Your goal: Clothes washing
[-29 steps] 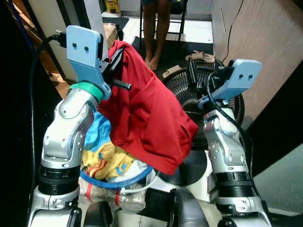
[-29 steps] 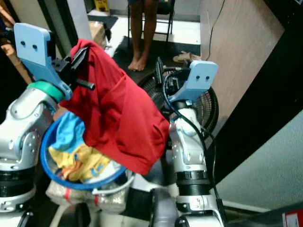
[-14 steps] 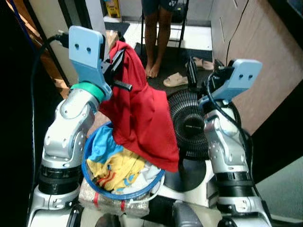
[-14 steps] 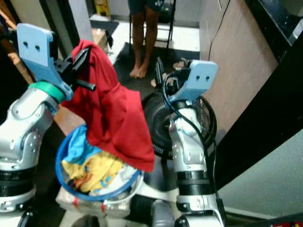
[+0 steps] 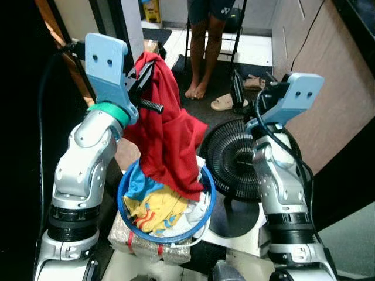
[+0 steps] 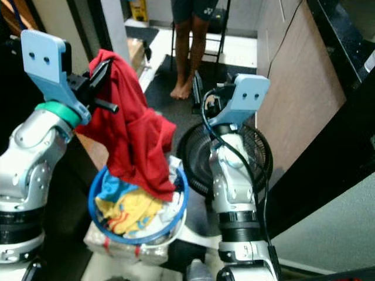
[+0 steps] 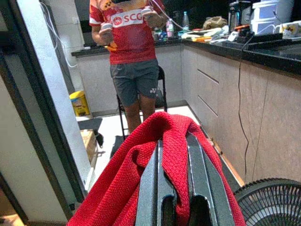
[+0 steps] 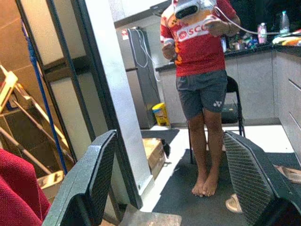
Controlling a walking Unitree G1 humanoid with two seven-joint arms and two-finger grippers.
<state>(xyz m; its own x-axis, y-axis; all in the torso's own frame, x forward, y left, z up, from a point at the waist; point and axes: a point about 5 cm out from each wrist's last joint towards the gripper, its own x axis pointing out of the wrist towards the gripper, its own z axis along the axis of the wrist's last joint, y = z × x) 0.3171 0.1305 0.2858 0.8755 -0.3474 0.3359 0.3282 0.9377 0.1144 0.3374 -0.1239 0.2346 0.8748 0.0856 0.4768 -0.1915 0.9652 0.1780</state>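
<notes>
Up at chest height, your left gripper (image 5: 146,82) had its fingers clamped tight on a red shirt (image 5: 167,137), and in the left wrist view the two black fingers (image 7: 155,188) sat close together with red knit bunched between them and draped over both sides. From that pinch the shirt hung straight down, its lower hem reaching into a blue basket (image 5: 206,202) just below. That basket was heaped with clothes (image 5: 155,208) in yellow, blue and white, and it rested on a clear wrapped bundle (image 5: 149,249) on the floor. Your left arm (image 5: 82,170) was bent up beside the basket, with the blue wrist plate at the top.

Over on the other side, your right gripper (image 5: 237,93) was raised too, with its fingers spread wide and holding nothing; the right wrist view showed one finger (image 8: 89,183) and the other standing well apart, open floor between them. Just beyond your right arm (image 5: 281,193) stood a black fan (image 5: 231,158) on a white base, right beside the basket.

Farther back, a person (image 8: 200,89) in a red shirt and grey shorts stood barefoot on a dark mat in front of a folding chair. Sandals (image 5: 222,102) lay on the floor near that person's feet, a wooden cabinet (image 5: 328,76) ran along your right, and a yellow tub (image 7: 80,103) sat by the far wall.
</notes>
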